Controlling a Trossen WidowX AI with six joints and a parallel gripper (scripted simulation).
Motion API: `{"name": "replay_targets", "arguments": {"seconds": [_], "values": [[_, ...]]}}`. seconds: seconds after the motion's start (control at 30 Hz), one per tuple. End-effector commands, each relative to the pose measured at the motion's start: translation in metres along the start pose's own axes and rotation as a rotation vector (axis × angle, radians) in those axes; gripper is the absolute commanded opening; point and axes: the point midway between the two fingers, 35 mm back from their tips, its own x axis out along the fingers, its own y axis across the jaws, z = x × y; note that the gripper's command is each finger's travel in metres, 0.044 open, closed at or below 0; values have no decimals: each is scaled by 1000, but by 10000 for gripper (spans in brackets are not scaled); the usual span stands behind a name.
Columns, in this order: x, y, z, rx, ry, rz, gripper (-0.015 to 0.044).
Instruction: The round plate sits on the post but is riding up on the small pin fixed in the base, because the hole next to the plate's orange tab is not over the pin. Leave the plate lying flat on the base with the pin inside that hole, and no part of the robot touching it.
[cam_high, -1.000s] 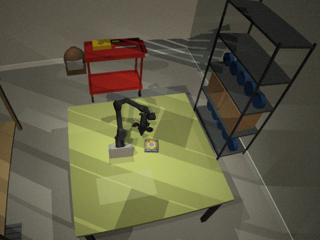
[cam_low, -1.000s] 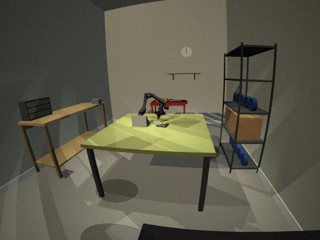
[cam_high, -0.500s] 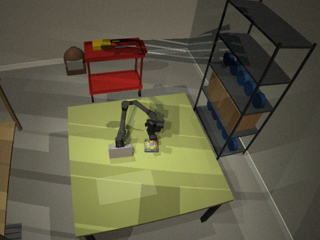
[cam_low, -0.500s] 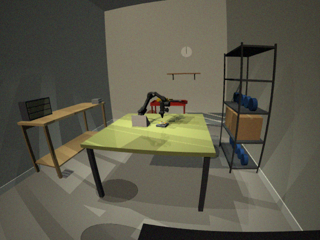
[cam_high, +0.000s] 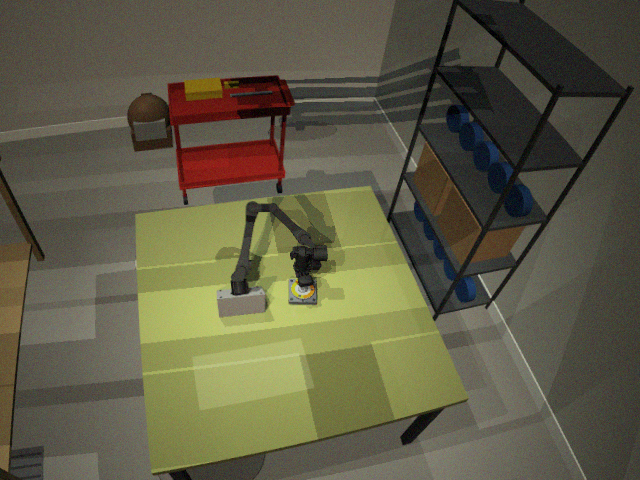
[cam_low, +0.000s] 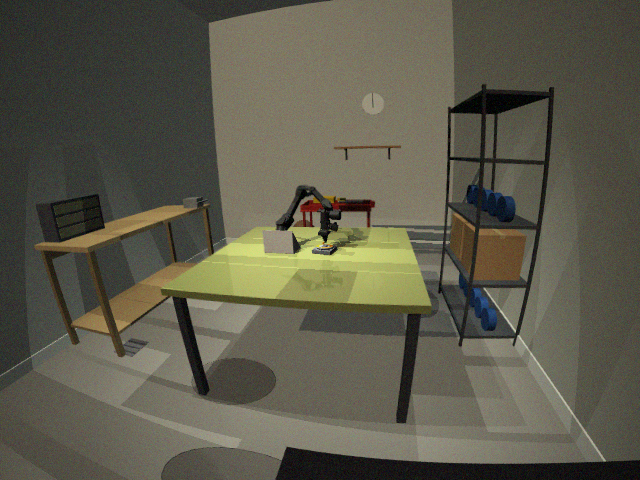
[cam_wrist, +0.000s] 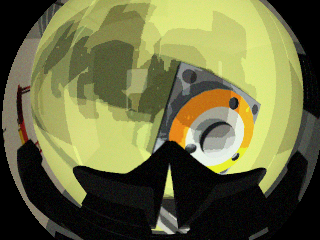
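- Gripper, black, two-fingered (cam_high: 305, 282) (cam_low: 324, 241) (cam_wrist: 171, 145): fingertips pressed together, pinching nothing; poised low at the round plate's edge. Contact with the plate cannot be told.
- Plate, round, orange, yellow and white (cam_high: 296, 294) (cam_low: 325, 246) (cam_wrist: 192, 107): around the grey round post (cam_wrist: 220, 139), above the square grey base (cam_high: 292, 301) (cam_low: 323, 252) (cam_wrist: 200, 75). Tilt and seating not determinable.
- Tabletop, yellow-green (cam_high: 232, 330) (cam_low: 310, 284) (cam_wrist: 260, 50): bears the base, beside the pale grey mounting block (cam_high: 241, 303) (cam_low: 278, 241).
- Pin: not identifiable. Dark holes show in the plate; which belongs to the orange tab is uncertain.
- Step in hand, by judgement: bringing the closed fingertips to the plate to turn it.
- Next move, by judgement: a light sideways push along the rim, turning the plate about the post until the tab's hole meets the pin; heavy downward pressure could bind it.
- Remaining, presumably: let the plate drop flat, then lift clear.
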Motion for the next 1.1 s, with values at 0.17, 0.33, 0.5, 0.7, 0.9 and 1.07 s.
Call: {"name": "replay_targets", "arguments": {"seconds": [0.17,0.33,0.5,0.7,0.9,1.07], "values": [[2,-1,-4,8,-7,4,0],[3,-2,-11,8,-7,4,0],[3,-4,-18,8,-7,4,0],[3,-8,-26,8,-7,4,0],[3,-15,-34,9,-6,4,0],[3,-21,-40,9,-6,4,0]]}}
